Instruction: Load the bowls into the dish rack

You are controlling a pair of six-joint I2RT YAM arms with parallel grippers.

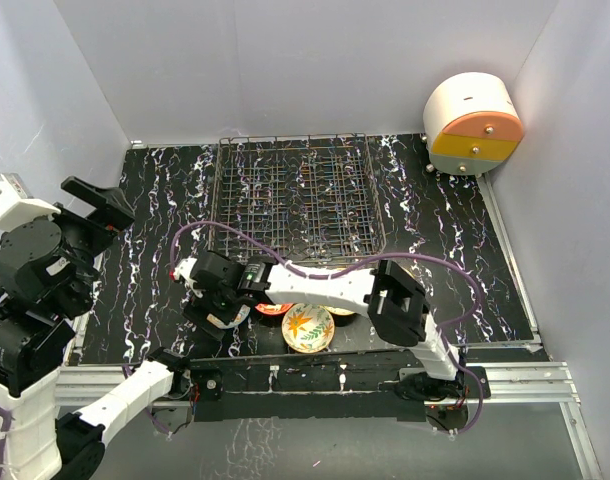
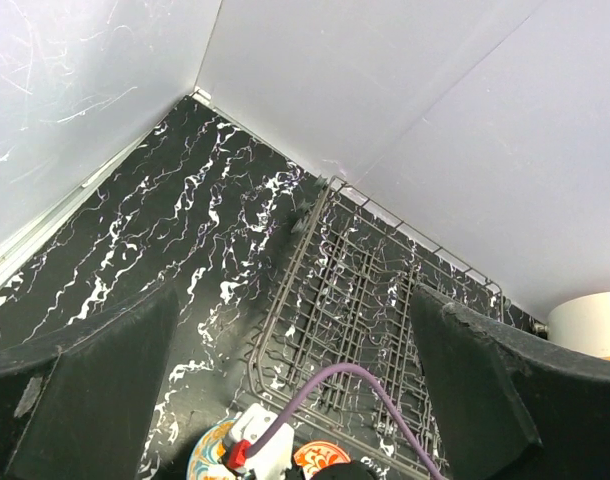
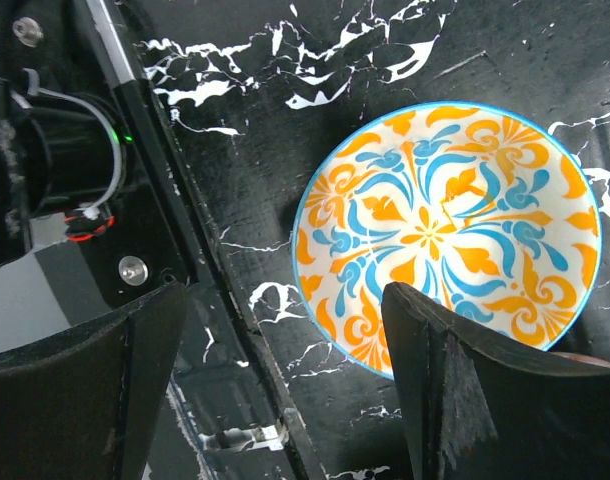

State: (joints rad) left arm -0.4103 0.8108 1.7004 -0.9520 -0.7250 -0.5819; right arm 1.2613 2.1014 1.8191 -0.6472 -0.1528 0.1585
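Observation:
The dark wire dish rack (image 1: pixel 300 200) stands at the back middle with no bowl in it; it also shows in the left wrist view (image 2: pixel 355 300). My right gripper (image 1: pixel 213 298) is open and low over the blue-orange bowl (image 3: pixel 445 235), which lies near the table's front edge. One finger (image 3: pixel 455 390) is over the bowl's near rim, the other over the black rail. A red bowl (image 1: pixel 273 308) and an orange-green bowl (image 1: pixel 308 328) lie beside it; another bowl (image 1: pixel 338 311) is mostly hidden under the right arm. My left gripper (image 1: pixel 103 208) is open, empty and raised at the far left.
A round white, orange and yellow drawer unit (image 1: pixel 472 125) stands in the back right corner. White walls close the table on three sides. A purple cable (image 1: pixel 285 255) loops over the rack's front edge. A metal rail (image 1: pixel 315 375) runs along the front.

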